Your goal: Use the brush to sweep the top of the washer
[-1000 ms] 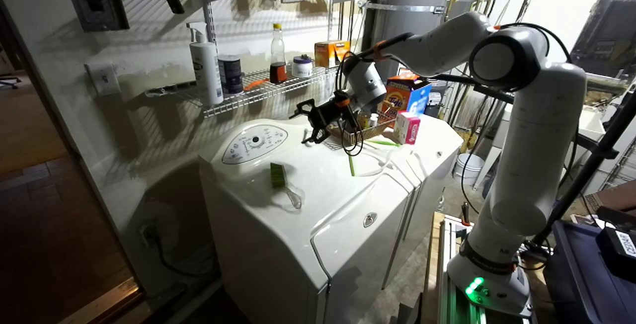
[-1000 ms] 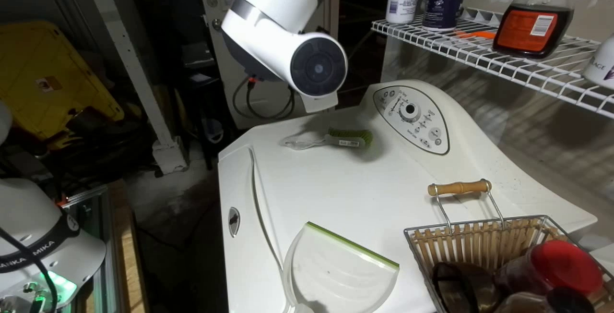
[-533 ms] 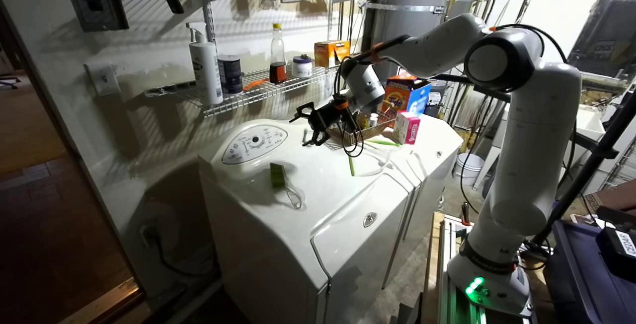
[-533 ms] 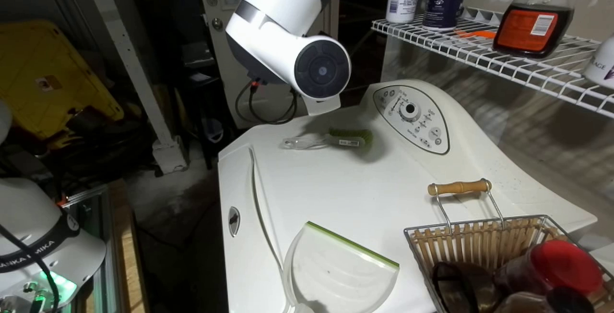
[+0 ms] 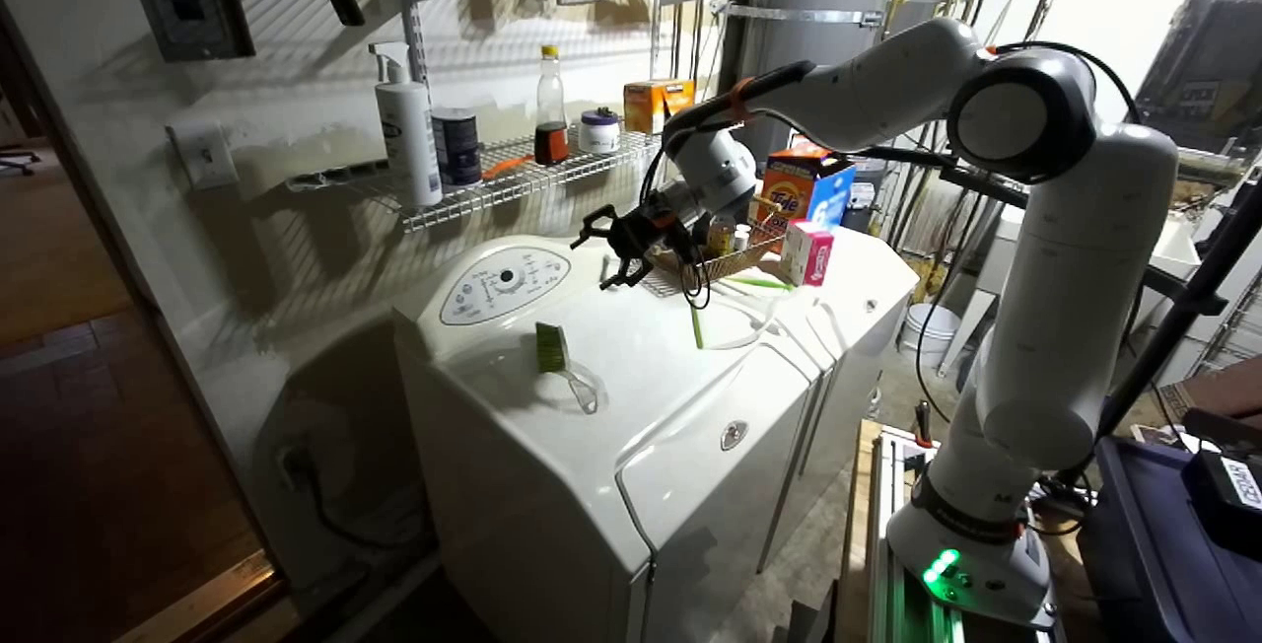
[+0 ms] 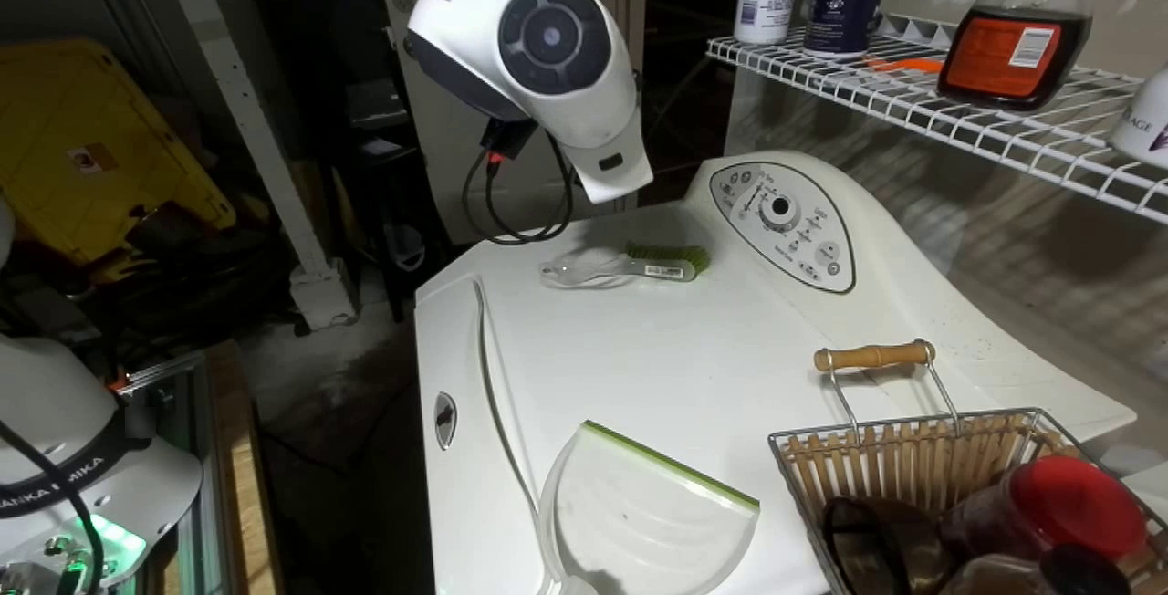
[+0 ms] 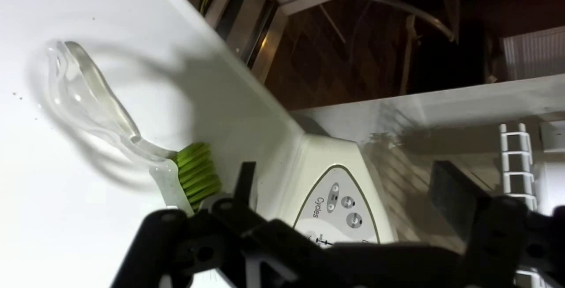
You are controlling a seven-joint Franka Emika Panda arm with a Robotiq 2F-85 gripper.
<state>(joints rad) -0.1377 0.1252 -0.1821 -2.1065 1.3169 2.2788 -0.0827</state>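
The brush [image 7: 148, 153] was seen resting on top of the washer [image 5: 631, 367], lower than the claw [image 5: 592, 264] and apart from it. The claw was held above the washer with its jaws spread wide. In the wrist view, the green bristles [image 7: 196, 175] were shown as the end nearer the claw and the clear handle [image 7: 112, 100] as the farther one. A pale label [image 6: 664, 272] on the brush was picked out in an exterior view, where the claw itself was hidden by the arm [image 6: 584, 107]. Between the claw's fingers [image 7: 459, 197], the washer's control panel [image 7: 342, 210] was framed in the wrist view, with the word "Cycles" readable. A clear dustpan [image 6: 652, 513] was shown broadly in an exterior view; its green lip [image 5: 698, 327] was seen, in an exterior view, lower than the claw and to the right. A basket [image 5: 739, 263] was seen behind the claw, and a red-topped container [image 6: 1077, 504] was shown inside it in an exterior view. Past the claw, a Tide box [image 5: 786, 194] and a pink box [image 5: 813, 258] were shown in an exterior view, and a wire shelf [image 5: 532, 184] in both exterior views.
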